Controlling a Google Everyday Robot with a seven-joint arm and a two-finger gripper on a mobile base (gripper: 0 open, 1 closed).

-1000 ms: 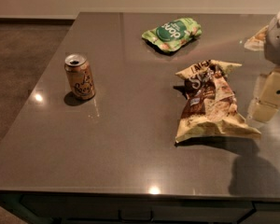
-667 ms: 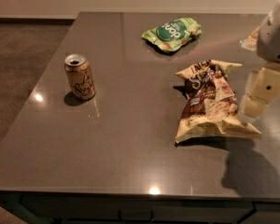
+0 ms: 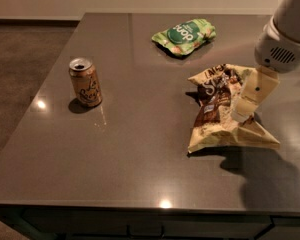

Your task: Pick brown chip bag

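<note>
The brown chip bag (image 3: 213, 110) lies flat on the dark grey table (image 3: 140, 149), right of centre, with a dark brown middle and pale tan ends. My gripper (image 3: 243, 114) comes in from the upper right on a white arm. It hangs over the right half of the bag, with its tip well above the bag's surface, and hides part of the bag's right side.
A smaller green bag (image 3: 184, 35) lies at the back of the table, behind the brown bag. An orange-brown drink can (image 3: 85, 82) stands upright at the left. The table's front edge runs along the bottom, with floor to the left.
My gripper has moved left, from beside the bag's right edge to over the bag. The bag, the can and the green bag have not moved.
</note>
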